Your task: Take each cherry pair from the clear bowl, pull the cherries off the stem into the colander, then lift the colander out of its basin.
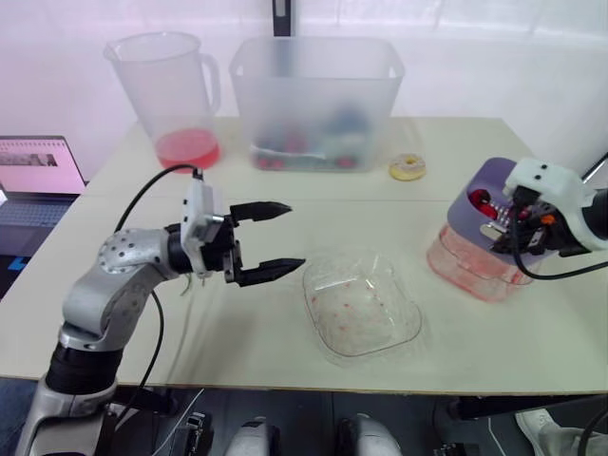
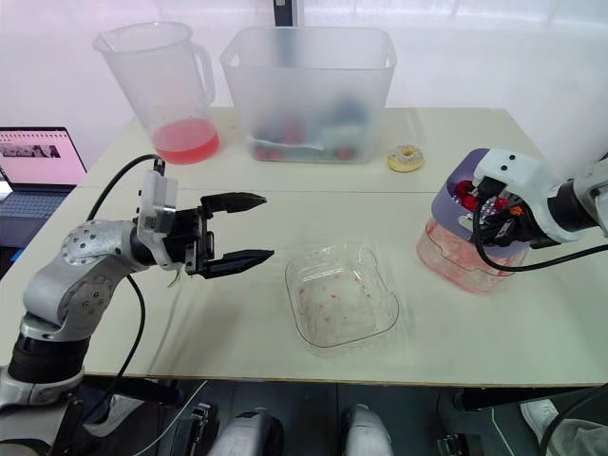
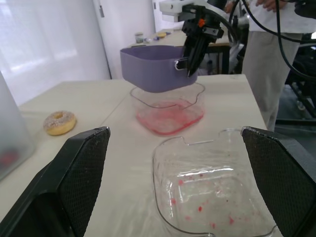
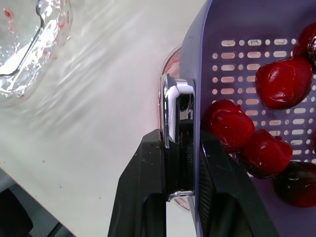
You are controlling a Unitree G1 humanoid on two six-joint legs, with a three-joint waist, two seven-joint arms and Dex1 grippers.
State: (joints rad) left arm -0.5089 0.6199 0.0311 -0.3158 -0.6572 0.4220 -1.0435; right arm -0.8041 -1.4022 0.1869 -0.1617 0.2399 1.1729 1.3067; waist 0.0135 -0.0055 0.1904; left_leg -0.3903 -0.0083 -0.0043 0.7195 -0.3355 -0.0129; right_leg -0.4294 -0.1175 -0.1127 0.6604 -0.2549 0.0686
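Note:
The purple colander [image 1: 472, 193] is raised and tilted over its clear, red-stained basin [image 1: 465, 268] at the table's right side. Its bottom is about level with the basin's rim [image 3: 168, 111]. My right gripper [image 1: 501, 224] is shut on the colander's near wall [image 4: 197, 98], one finger on each side. Several red cherries [image 4: 276, 81] lie inside the colander. The clear bowl [image 1: 362, 304] stands at the front middle and holds only red smears. My left gripper [image 1: 291, 236] hovers open just left of the bowl, with nothing between its fingers.
A pitcher [image 1: 176, 95] with red liquid and a large translucent bin [image 1: 313, 100] stand at the back. A doughnut [image 1: 408, 168] lies right of the bin. A laptop [image 1: 33, 180] sits off the table's left. A person [image 3: 261, 74] stands beyond the right end.

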